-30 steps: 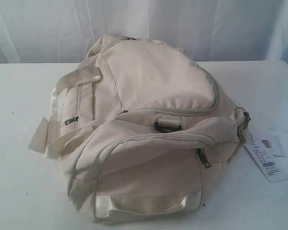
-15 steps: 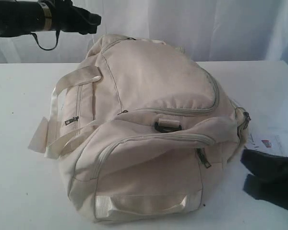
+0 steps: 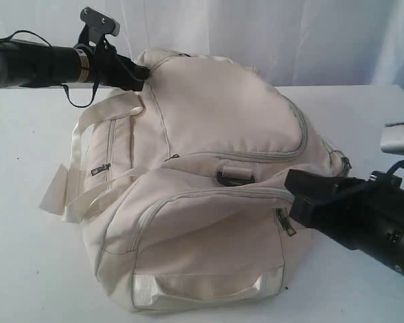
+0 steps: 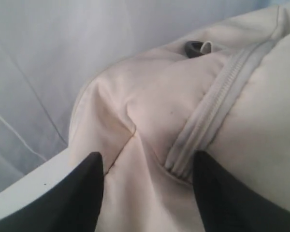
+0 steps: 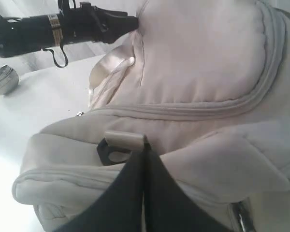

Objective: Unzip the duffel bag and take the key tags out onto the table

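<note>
The cream duffel bag lies zipped shut on the white table. My left gripper is at the bag's upper left end. Its jaws stand open, with bag fabric and a closed zip between the fingers. My right gripper is shut and empty at the bag's right side. Its tip sits beside a dark D-ring and above a metal zip pull. The key tags are hidden.
Shiny webbing handles hang at the bag's left side and lie along its front. A white curtain hangs behind the table. A small shiny metal object stands on the table past the bag.
Both arms have come into view. The left one reached in from the upper left to the bag's end. The right one moved in from the right and now covers the white paper label.
</note>
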You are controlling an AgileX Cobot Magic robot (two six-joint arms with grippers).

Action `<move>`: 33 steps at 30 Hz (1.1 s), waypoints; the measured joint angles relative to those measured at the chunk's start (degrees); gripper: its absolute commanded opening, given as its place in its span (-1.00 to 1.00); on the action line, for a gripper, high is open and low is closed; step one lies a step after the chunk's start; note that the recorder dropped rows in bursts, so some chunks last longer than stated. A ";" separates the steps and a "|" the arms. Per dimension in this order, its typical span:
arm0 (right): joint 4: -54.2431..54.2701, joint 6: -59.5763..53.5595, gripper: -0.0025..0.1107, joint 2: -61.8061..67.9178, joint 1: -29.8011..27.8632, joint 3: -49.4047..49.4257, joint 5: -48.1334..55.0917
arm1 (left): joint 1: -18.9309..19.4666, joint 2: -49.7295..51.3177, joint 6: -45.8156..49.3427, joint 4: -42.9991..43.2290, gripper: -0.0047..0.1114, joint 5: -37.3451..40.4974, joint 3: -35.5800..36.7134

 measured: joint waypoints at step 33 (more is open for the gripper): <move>11.69 16.05 0.35 11.15 0.00 -0.08 -5.29 | -2.69 3.62 8.97 0.11 -0.92 -6.44 0.00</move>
